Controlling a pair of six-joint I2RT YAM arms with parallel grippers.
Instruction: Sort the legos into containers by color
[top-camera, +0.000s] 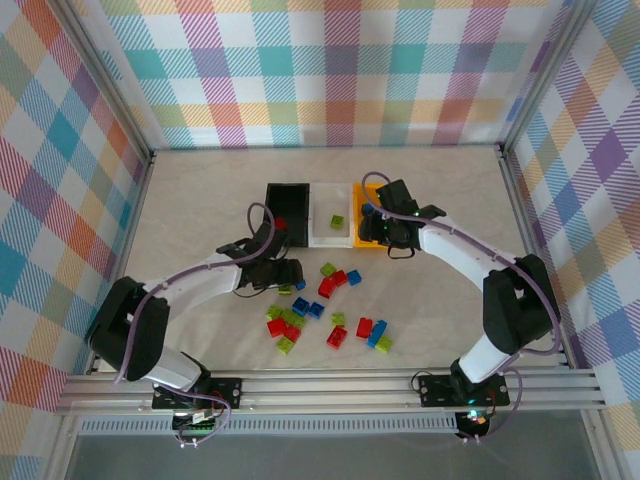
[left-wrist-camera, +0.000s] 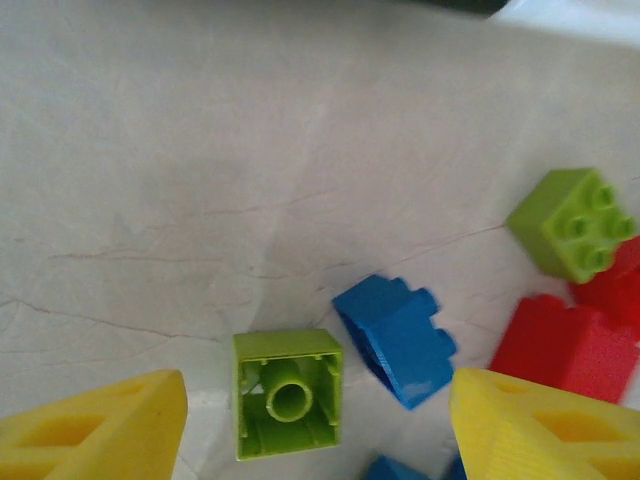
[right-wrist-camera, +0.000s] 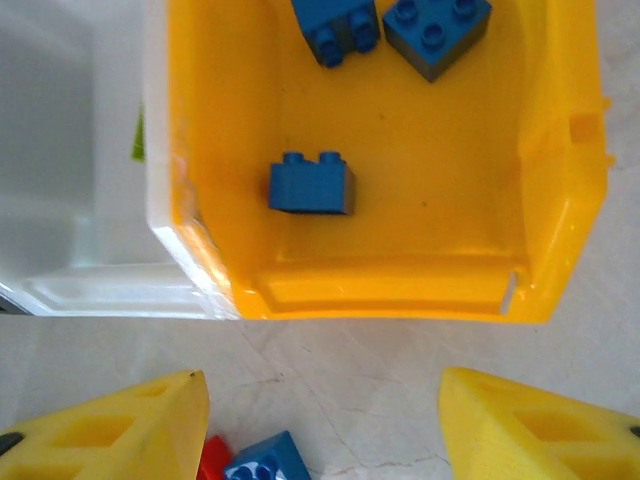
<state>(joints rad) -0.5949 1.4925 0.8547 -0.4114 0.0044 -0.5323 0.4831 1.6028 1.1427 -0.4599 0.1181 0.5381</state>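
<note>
You have a pale, marble-veined worktop (top-camera: 190, 210) before you. Pastel checked cloth (top-camera: 330, 70) walls it on the far, left and right sides. Aluminium rails (top-camera: 330, 385) run along its near edge, and slim aluminium posts (top-camera: 110, 95) rise from its far corners.

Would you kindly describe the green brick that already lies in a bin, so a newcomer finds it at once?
At the far middle of the table a black bin, a white bin and an orange-yellow bin stand in a row. Inside the white one lies the lime green brick. The other green bricks lie loose on the table among red and blue ones.
</note>
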